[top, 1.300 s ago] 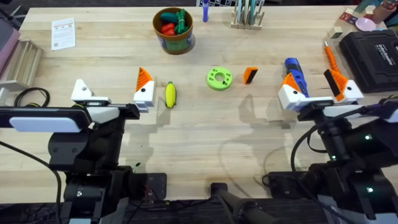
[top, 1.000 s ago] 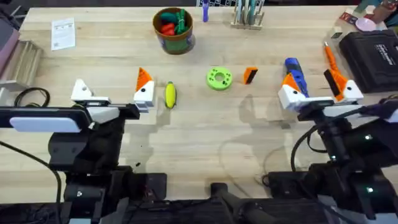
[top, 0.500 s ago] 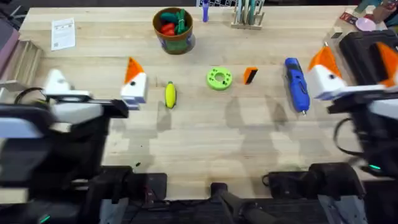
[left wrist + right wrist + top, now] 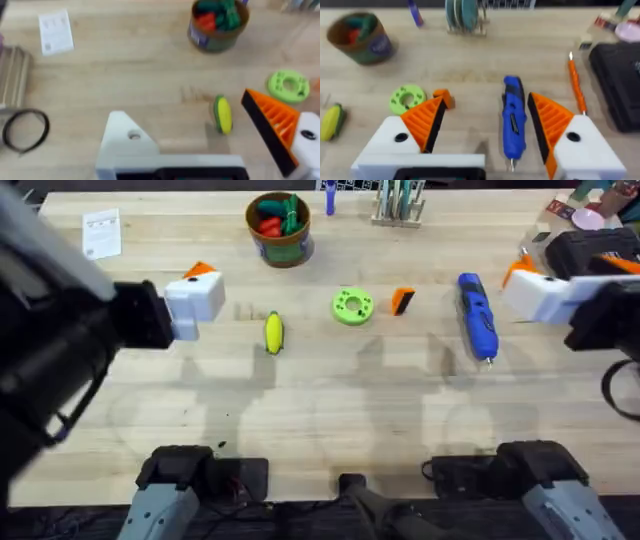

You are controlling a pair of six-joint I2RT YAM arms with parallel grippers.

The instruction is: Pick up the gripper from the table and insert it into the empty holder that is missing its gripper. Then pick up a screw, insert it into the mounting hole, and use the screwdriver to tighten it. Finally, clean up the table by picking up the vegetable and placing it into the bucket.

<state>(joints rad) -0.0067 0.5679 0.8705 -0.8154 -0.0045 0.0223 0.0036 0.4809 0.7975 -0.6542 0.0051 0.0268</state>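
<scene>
The loose orange block lies on the table between the green disc and the blue screwdriver. The yellow vegetable lies left of the disc, and the bucket stands at the back. My left gripper hangs open high over the table. One of its jaws is the bare white holder, and the other carries an orange ribbed pad. Raised over the screwdriver, my right gripper is open with orange pads on both fingers. No screw can be made out.
Red and green toy vegetables fill the bucket. A thin orange stick and a black case lie at the right. A paper card and a black cable loop are at the left. A tool rack stands at the back.
Both arms have risen toward the overhead camera and swung outward, the left to the left and the right to the right. The screwdriver now lies uncovered. Nothing on the table moved.
</scene>
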